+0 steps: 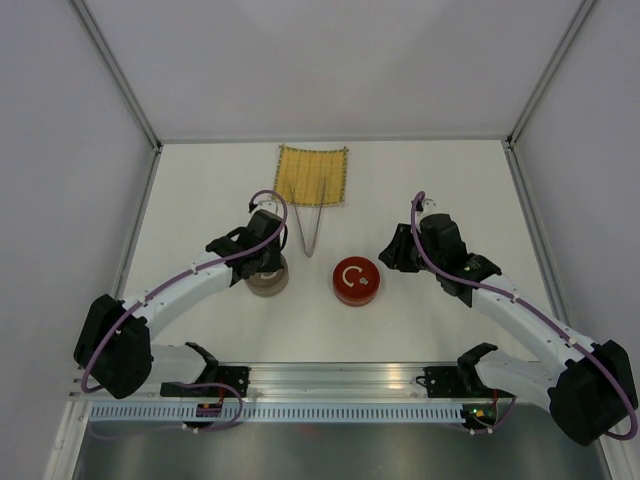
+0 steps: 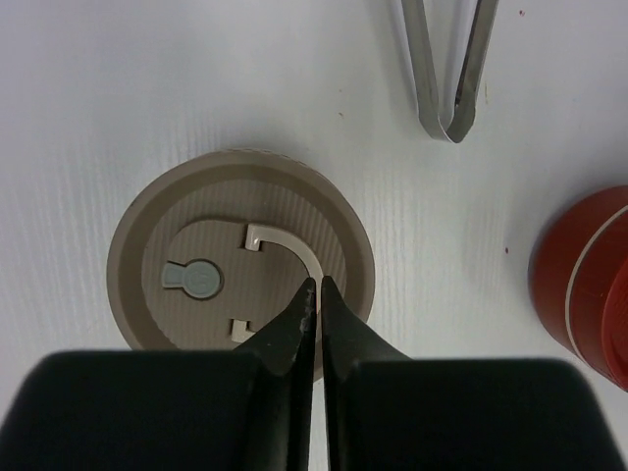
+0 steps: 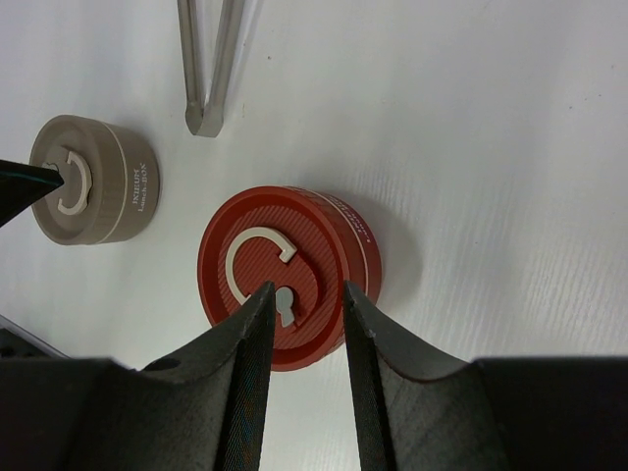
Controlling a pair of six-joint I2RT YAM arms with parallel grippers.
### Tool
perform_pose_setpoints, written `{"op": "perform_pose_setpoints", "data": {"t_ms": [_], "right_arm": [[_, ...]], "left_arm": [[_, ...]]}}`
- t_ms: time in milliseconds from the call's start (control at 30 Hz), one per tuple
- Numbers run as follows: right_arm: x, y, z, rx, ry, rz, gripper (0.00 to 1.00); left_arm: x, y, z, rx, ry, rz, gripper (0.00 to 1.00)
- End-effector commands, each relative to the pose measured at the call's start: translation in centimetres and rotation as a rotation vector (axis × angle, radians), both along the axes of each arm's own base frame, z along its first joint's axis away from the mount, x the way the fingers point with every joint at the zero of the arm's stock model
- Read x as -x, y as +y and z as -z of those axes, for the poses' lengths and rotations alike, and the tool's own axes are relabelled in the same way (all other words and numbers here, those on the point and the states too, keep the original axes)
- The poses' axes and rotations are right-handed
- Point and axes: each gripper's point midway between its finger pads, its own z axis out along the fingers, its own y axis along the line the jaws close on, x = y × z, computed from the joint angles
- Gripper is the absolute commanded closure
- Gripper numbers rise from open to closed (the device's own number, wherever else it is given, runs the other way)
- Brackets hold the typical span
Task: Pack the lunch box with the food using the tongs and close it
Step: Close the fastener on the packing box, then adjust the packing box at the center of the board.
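Left gripper [image 2: 314, 287] pressed together at white ring handle [image 2: 285, 240] of beige tin [image 2: 147, 235]. Right gripper [image 3: 302, 292] spread above red tin [image 3: 324, 226]. All views show tongs [image 1: 311, 246] on worktop [image 1: 450, 190], only top view shows their arms reaching onto yellow mat [image 1: 300, 170]. Only right wrist view shows lettering on beige tin's side.

I'm looking at white shells on my left arm [image 1: 190, 285] and right arm [image 1: 520, 312], bulky black joints [image 1: 110, 345], and a purple cable [image 1: 266, 193] along each. The left gripper [image 2: 317, 287] has matte black tapered fingers [image 2: 292, 334].

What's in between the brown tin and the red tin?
Just bare table, seen in the top view; the tongs stop a bit behind that gap.
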Motion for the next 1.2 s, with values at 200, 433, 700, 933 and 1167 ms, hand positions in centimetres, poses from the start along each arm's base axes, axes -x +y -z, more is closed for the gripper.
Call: {"op": "perform_pose_setpoints", "data": {"t_ms": [200, 433, 700, 933, 1167], "right_arm": [[-0.3, 0.0, 0.1, -0.002, -0.007, 0.021, 0.6], [-0.3, 0.0, -0.5, -0.003, -0.014, 0.019, 0.6], [-0.3, 2.8, -1.9, 0.044, -0.042, -0.089, 0.75], [0.3, 5.8, 0.1, 0.128, -0.011, -0.142, 0.99], [1.4, 6.4, 5.1, 0.263, 0.058, -0.151, 0.99]], "left_arm": [[1.3, -0.7, 2.8, 0.039, 0.065, 0.036, 0.97], [0.6, -0.4, 1.0, 0.036, 0.008, 0.024, 0.95], [0.0, 0.5, -5.3, 0.072, -0.14, 0.001, 0.73], [0.9, 2.0, -6.6, 0.115, -0.174, -0.057, 0.44], [1.2, 2.6, 0.0, 0.054, -0.025, -0.107, 0.75]]}}
